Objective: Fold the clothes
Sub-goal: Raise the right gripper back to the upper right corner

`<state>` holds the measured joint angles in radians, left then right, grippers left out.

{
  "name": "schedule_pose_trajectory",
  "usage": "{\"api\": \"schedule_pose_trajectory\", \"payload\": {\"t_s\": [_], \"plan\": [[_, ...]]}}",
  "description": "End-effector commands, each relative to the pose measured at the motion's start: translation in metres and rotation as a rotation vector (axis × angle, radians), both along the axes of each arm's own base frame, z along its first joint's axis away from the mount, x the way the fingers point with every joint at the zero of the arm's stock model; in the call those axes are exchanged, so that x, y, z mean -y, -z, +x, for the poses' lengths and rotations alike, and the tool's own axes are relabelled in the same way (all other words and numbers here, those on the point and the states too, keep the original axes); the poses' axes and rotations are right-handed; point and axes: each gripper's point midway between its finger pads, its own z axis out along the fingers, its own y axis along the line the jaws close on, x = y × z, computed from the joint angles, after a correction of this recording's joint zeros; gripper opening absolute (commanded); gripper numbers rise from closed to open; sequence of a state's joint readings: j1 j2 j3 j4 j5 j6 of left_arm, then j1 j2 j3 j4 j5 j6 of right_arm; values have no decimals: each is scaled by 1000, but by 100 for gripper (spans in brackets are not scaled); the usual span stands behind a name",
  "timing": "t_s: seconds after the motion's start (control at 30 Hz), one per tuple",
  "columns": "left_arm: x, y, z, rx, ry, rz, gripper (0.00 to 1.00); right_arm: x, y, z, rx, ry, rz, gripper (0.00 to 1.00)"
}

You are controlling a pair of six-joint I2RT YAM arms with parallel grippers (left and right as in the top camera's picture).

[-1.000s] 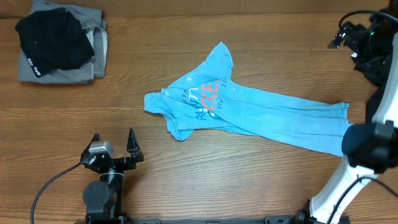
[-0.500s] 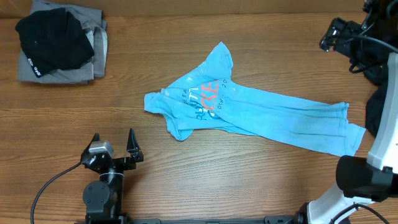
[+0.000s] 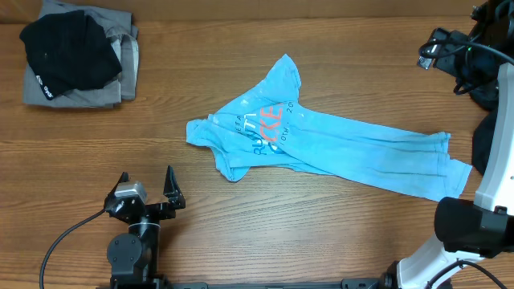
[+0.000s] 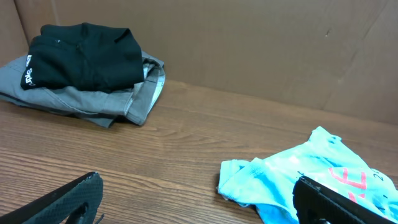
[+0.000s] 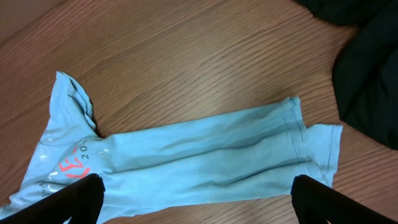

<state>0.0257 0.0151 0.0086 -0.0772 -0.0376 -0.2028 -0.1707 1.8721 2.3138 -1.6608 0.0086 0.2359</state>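
A light-blue T-shirt (image 3: 321, 140) with pink-and-white lettering lies crumpled and stretched out across the middle of the table; it also shows in both wrist views (image 4: 323, 168) (image 5: 186, 155). My left gripper (image 3: 147, 183) (image 4: 198, 183) is held well above the table near the front left, open and empty, with the shirt's sleeve end just ahead and to its right. My right gripper (image 5: 196, 186) hangs high behind the shirt's right half, open with nothing between its fingers. A black garment (image 3: 68, 52) lies on a folded grey garment (image 3: 120, 72) at the back left.
The right arm (image 3: 462, 56) reaches up at the back right, and its base link (image 3: 474, 229) stands by the shirt's right end. Dark fabric (image 3: 490, 92) (image 5: 367, 81) lies at the right edge. A cardboard wall (image 4: 249, 43) closes the far side.
The right arm has shifted: its wrist moved slightly at the back right and its lower link drew back toward the front, uncovering the shirt's right end. Left arm and clothes are unchanged.
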Motion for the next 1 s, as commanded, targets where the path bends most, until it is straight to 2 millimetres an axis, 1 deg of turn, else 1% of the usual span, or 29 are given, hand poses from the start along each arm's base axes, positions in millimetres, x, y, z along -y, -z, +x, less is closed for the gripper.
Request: {"api": "schedule_pose_trajectory", "payload": {"t_s": [0.0, 0.23, 0.27, 0.33, 0.43, 0.63, 0.7, 0.77, 0.8, 0.83, 0.9, 0.97], "plan": [[2, -1, 0, 8, 12, 20, 100, 4, -3, -1, 10, 14, -16, 100], [2, -1, 0, 8, 12, 20, 100, 4, -3, -1, 10, 14, -16, 100], [-5, -2, -1, 9, -25, 68, 100, 4, -3, -1, 10, 14, -16, 100], [-15, -4, -2, 10, -80, 112, 100, 4, -3, -1, 10, 14, -16, 100], [-23, -5, -3, 9, -129, 131, 100, 4, -3, -1, 10, 14, -16, 100], [-21, -5, -3, 10, -119, 130, 100, 4, -3, -1, 10, 14, -16, 100], [-19, -10, -2, 29, -107, 126, 100, 4, -3, -1, 10, 14, -16, 100], [-11, -13, -1, 49, -62, 115, 100, 4, -3, -1, 10, 14, -16, 100], [-4, -16, 0, 60, -23, 112, 100, 4, -3, -1, 10, 14, -16, 100], [6, -20, 1, 80, 39, 110, 100, 4, -3, -1, 10, 14, -16, 100], [27, -31, 0, 132, 155, 110, 100, 4, -3, -1, 10, 14, -16, 100], [39, -46, -3, 198, 226, 117, 100, 4, -3, -1, 10, 14, -16, 100]]}}
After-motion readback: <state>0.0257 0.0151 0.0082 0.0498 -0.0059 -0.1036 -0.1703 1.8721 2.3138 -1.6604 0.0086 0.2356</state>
